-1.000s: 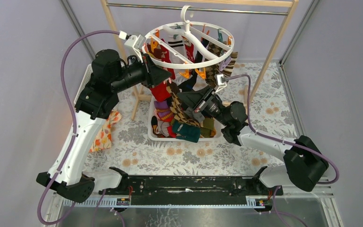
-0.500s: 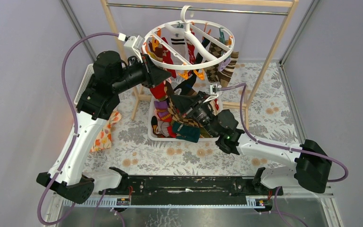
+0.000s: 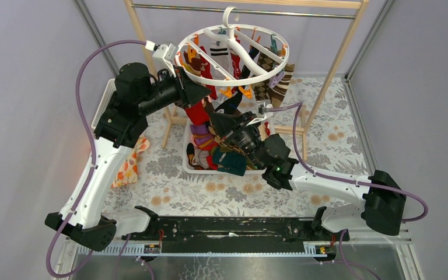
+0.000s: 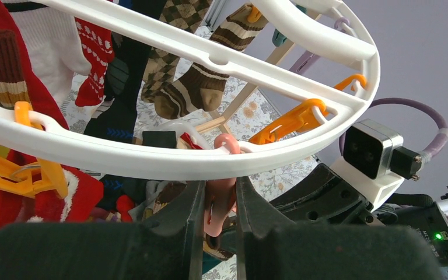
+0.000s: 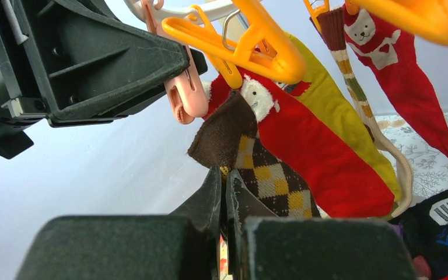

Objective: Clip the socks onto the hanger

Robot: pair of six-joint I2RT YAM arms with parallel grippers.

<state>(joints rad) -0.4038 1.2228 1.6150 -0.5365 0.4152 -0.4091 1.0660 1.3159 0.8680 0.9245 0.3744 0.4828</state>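
Observation:
The white oval hanger (image 3: 231,76) hangs from the rail with several socks (image 3: 263,64) clipped under it; its ring crosses the left wrist view (image 4: 169,160). My left gripper (image 4: 220,205) is shut on a pink clip (image 4: 219,201) hanging from the ring's near edge; the clip also shows in the right wrist view (image 5: 182,96). My right gripper (image 5: 224,186) is shut on a brown argyle sock (image 5: 251,157), its dark cuff held just below the pink clip. Behind it hang a red Santa sock (image 5: 309,140) and a mustard sock (image 5: 338,116) on an orange clip (image 5: 251,46).
A white basket (image 3: 193,168) under the hanger holds several loose socks (image 3: 221,160). The wooden-framed rail (image 3: 338,55) stands at the back. An orange-flowered cloth (image 3: 129,166) lies at the left by my left arm.
My right arm has turned its wrist, holding the argyle sock beneath the hanger's left side. My left gripper stays at the ring's left edge.

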